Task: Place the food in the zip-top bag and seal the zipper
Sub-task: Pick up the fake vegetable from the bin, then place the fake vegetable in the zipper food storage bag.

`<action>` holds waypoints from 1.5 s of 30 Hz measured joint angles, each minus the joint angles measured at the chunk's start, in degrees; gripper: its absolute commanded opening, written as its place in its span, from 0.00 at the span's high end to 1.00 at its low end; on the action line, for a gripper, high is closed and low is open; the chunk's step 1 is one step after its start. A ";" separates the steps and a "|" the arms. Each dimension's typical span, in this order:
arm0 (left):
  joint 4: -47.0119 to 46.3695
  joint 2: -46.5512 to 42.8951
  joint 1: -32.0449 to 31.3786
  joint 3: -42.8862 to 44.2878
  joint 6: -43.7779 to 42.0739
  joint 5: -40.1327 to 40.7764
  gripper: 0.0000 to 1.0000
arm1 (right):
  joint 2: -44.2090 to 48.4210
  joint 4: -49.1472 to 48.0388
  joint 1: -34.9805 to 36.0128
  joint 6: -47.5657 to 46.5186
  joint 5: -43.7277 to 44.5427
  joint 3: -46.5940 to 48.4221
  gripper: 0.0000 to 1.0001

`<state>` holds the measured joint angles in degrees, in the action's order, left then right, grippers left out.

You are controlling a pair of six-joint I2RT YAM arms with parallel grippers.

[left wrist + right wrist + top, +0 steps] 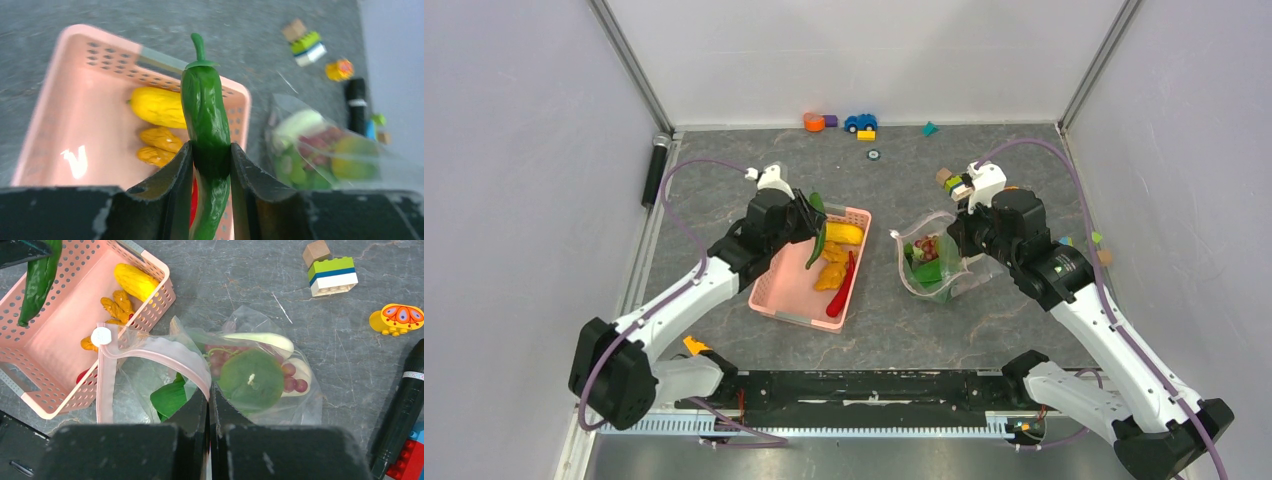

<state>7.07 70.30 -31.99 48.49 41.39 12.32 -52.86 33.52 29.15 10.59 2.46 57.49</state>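
High rear overview; two close, downward wrist views, both on basket (55, 345) and bag (132, 375).

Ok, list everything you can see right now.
pink slotted plastic basket: one, pink, left of centre
yellow oblong toy food: one, yellow, in basket
knobbly orange toy pieces: two, orange, in basket
red toy chili: one, red, in basket
clear zip-top plastic bag: one, clear, right of basket, pinkish zipper unsealed
toy produce: several, green/white/red, inside bag
small building-block toys: several, mixed colours, far edge, right side
blue toy car: one, blue, far edge
black cylinders: two, black, beside bag, left table edge
green toy pepper: one, green, over basket
left tool: one, black, shut on green toy pepper
right tool: one, black, shut on bag rim
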 measured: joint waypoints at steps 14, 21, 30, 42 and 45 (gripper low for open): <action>-23.08 -5.18 -3.98 -3.82 -7.41 -50.12 0.95 | 0.04 -0.09 0.00 0.07 -2.75 0.00 1.00; -22.14 -4.50 -8.74 -2.95 -6.64 -54.58 0.93 | 0.79 -0.87 0.00 0.07 -3.85 -0.13 1.00; -12.41 3.69 -17.92 7.41 -3.48 -50.69 0.98 | 1.53 -3.08 0.00 0.26 -3.98 -0.50 1.00; 1.60 20.39 -17.97 22.29 3.34 -41.88 0.98 | 5.66 -7.39 0.00 -1.01 -8.94 -5.40 1.00; 5.01 23.21 -17.99 26.34 4.96 -39.58 0.98 | 5.66 -8.39 0.00 -1.92 -11.17 -6.29 1.00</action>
<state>12.08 93.51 -49.98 74.83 46.35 -27.27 -47.20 25.12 29.15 8.67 -8.71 51.20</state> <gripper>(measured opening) 0.352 0.010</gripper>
